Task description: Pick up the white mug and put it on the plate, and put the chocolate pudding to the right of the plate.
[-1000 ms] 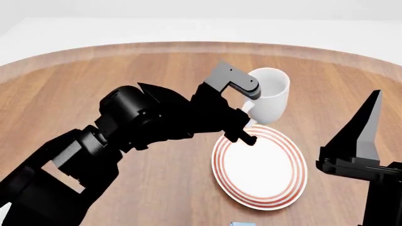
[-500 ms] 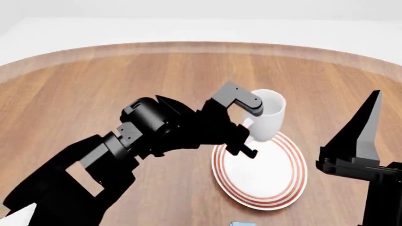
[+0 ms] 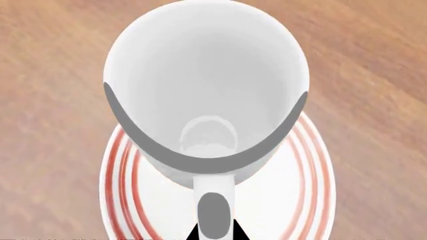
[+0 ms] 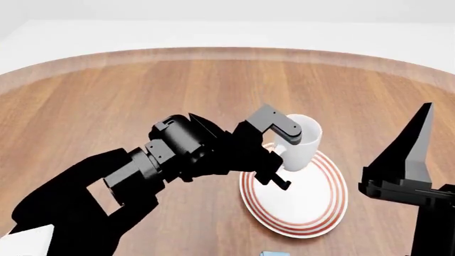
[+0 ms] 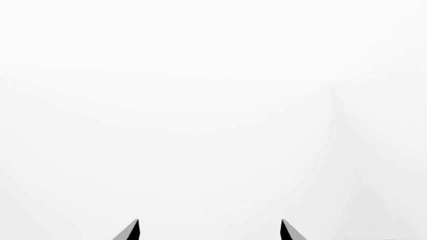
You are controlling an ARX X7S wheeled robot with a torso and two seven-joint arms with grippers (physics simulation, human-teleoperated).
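The white mug [image 4: 303,142] hangs upright over the far part of the plate [image 4: 306,205], a white plate with red rings. My left gripper [image 4: 279,153] is shut on the mug's handle [image 3: 213,197]. In the left wrist view I look down into the mug [image 3: 207,75], with the plate's rim [image 3: 115,170] below it. Whether the mug touches the plate I cannot tell. Only a light blue sliver of the chocolate pudding [image 4: 274,254] shows at the bottom edge. My right gripper [image 4: 419,136] is raised at the right, open and empty, its fingertips [image 5: 133,229] apart against blank white.
The wooden table [image 4: 106,101] stretches away on all sides of the plate, its straight far edge [image 4: 213,52] meeting a white background. A white shape [image 4: 29,239] shows at the lower left corner beside my left arm.
My left arm has brought the mug nearer and lower, from beyond the plate's far rim to over the plate. The right arm has not moved.
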